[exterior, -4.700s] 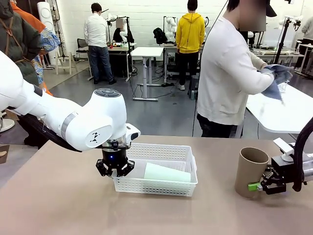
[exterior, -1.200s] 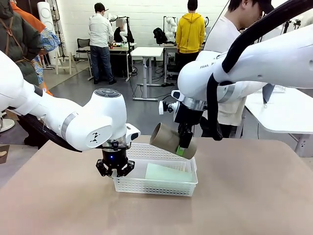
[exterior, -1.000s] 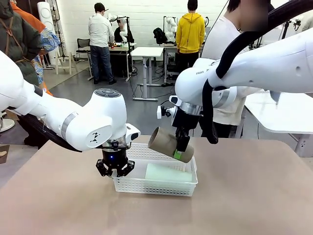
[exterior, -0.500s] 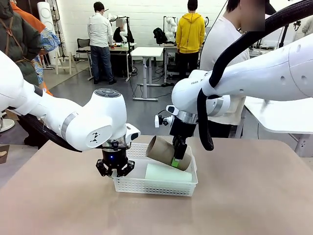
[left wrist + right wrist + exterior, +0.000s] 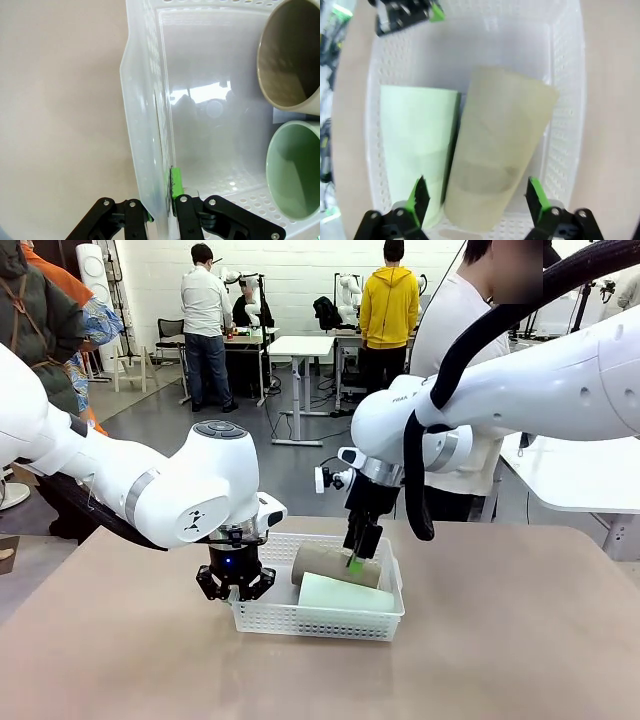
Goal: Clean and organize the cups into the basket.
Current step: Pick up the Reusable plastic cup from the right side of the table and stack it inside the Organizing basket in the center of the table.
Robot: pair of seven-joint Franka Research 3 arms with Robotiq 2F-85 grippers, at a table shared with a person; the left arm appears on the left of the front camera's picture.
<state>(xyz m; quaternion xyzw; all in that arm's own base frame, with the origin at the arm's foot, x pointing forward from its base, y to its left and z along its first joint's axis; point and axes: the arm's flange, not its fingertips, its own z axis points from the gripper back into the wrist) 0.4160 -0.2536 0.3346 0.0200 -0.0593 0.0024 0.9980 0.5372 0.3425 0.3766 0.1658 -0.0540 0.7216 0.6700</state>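
At table centre, front view, shallow rectangular white perforated plastic basket (image 5: 316, 621) sits on tan tabletop (image 5: 500, 640). Two tapered handleless paper cups lie on their sides inside it, side by side and touching or nearly so. Pale mint green cup (image 5: 345, 593) is on the 6 o'clock side, kraft brown cup (image 5: 325, 562) on the 12 o'clock side. Both mouths face 9 o'clock, bases toward 3 o'clock.

Left gripper (image 5: 236, 585) is at basket's 9 o'clock end, pointing down. Left wrist view: left gripper (image 5: 161, 207) jaws pinched tight on thin basket wall (image 5: 150, 125), one green pad inside, one outside. Brown cup mouth (image 5: 290, 55) at 2 o'clock and mint cup mouth (image 5: 295, 170) at 4 o'clock of that view.

Right gripper (image 5: 357, 558) comes in from 1 o'clock, hanging just over brown cup's base end. Right wrist view: right gripper (image 5: 477, 195) jaws spread wide, straddling brown cup (image 5: 500, 150) with a gap each side, holding nothing. Mint cup (image 5: 417, 130) at 9 o'clock of the brown one, basket wall (image 5: 567, 100) at 3 o'clock.
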